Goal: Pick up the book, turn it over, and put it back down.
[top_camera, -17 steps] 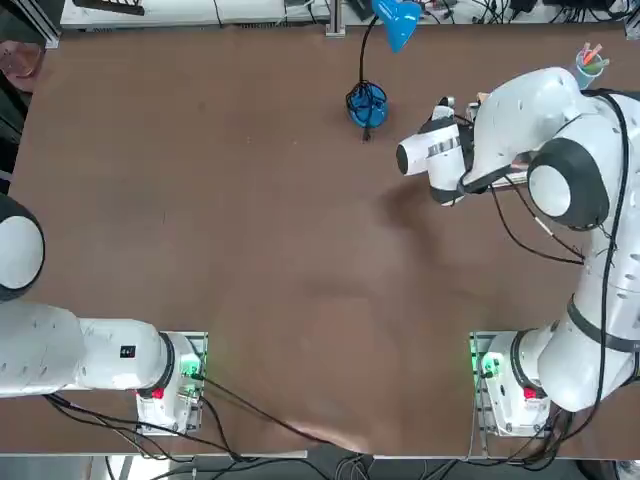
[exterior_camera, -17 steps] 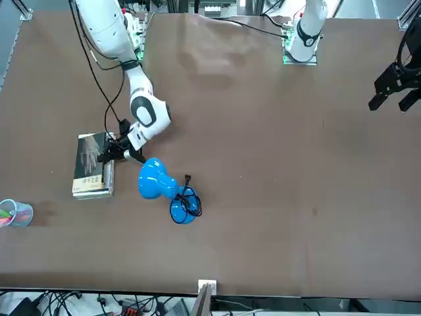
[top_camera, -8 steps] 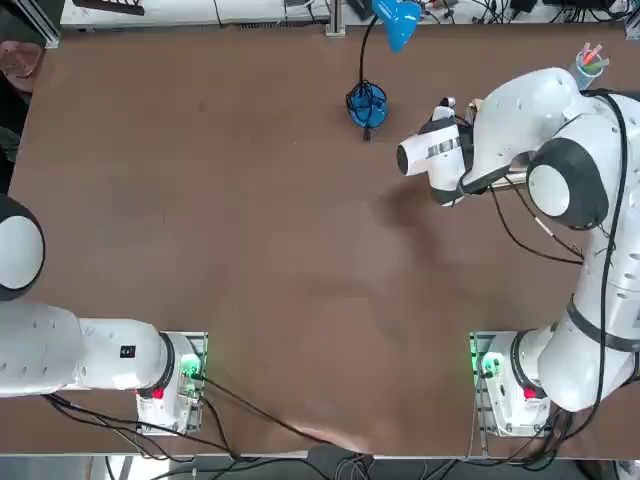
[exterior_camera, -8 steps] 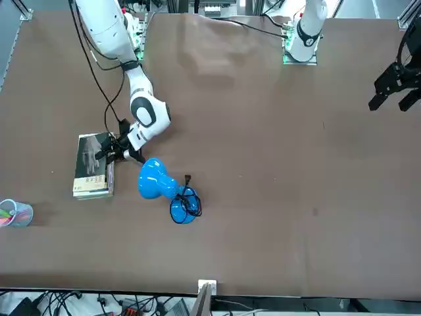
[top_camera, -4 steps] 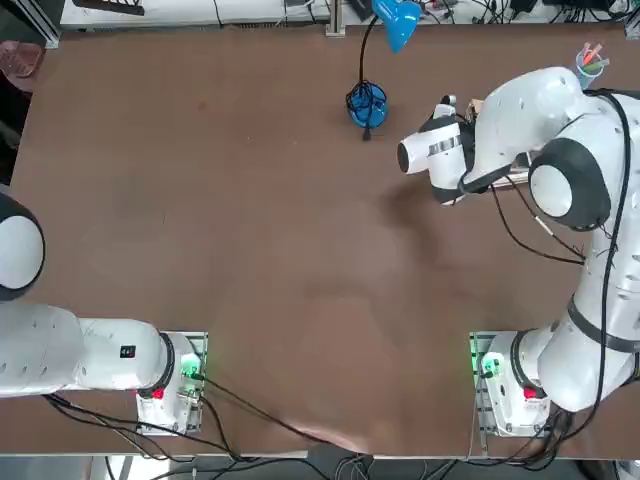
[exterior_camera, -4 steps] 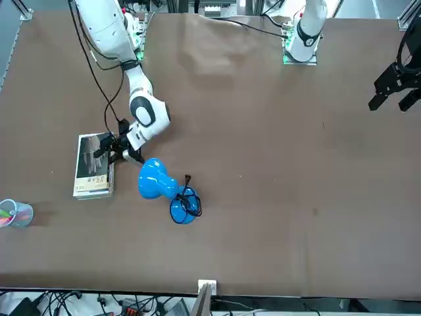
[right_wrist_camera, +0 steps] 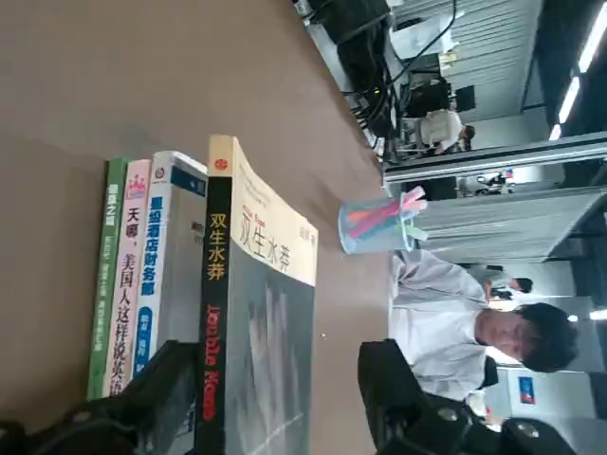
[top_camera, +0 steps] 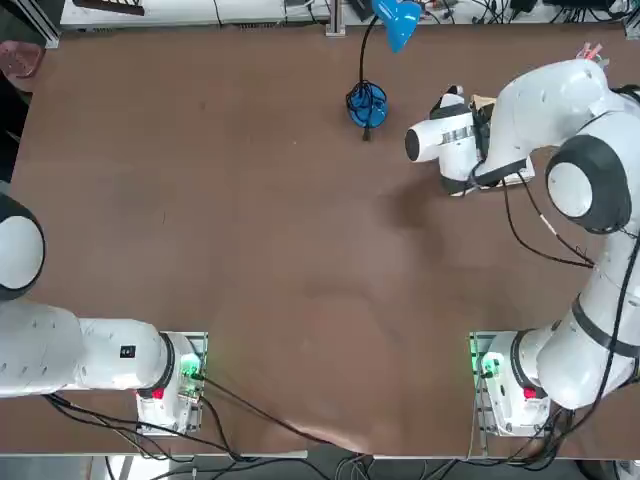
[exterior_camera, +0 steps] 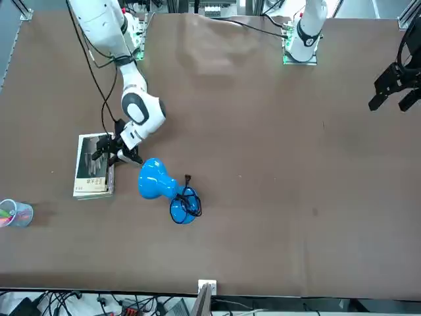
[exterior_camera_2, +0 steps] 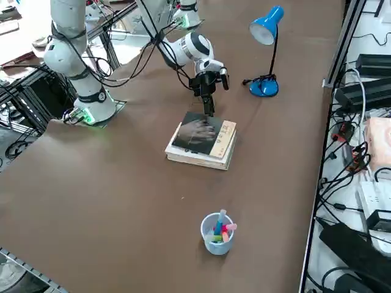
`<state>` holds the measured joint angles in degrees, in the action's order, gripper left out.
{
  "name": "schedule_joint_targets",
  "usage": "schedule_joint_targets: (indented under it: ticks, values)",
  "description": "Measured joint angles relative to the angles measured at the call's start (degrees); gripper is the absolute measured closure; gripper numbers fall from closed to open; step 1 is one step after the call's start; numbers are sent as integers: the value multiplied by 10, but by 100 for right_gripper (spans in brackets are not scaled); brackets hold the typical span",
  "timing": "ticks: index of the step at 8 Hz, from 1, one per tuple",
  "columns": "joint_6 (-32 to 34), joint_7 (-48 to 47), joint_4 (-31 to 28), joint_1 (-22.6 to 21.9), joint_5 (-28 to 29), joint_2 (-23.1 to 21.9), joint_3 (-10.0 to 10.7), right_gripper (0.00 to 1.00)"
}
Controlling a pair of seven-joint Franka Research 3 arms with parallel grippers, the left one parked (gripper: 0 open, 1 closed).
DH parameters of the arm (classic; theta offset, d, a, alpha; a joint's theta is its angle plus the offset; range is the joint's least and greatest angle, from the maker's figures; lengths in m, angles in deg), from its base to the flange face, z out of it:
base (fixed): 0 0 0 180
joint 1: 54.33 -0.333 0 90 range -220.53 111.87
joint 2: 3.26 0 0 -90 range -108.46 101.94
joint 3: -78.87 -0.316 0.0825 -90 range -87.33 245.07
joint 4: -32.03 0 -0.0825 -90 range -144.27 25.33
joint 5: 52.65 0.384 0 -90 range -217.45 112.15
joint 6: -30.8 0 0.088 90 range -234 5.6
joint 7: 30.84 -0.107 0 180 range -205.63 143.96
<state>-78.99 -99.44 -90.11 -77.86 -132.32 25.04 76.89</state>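
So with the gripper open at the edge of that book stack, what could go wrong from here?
1. The right gripper straddles the top book's spine, but three more books lie under it; a low grasp might catch two.
2. The blue desk lamp stands close beside the wrist, so a wide flip could knock it.
3. If pinched at one edge only, the top book may fan open or slip mid-turn.

White right arm (top_camera: pixel 560 110) with grey joints, black cables, black-fingered tool (exterior_camera: pixel 107 153).

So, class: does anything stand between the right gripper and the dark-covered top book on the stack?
Nothing visible does. The right gripper is open, its fingers either side of the dark-covered top book; the blue desk lamp stands off aside.
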Motion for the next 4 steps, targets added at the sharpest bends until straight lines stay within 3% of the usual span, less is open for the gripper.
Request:
schedule_joint_targets:
  ticks: [4]
  values:
    - [-45,-1,-45,21,0,-41,0,0]
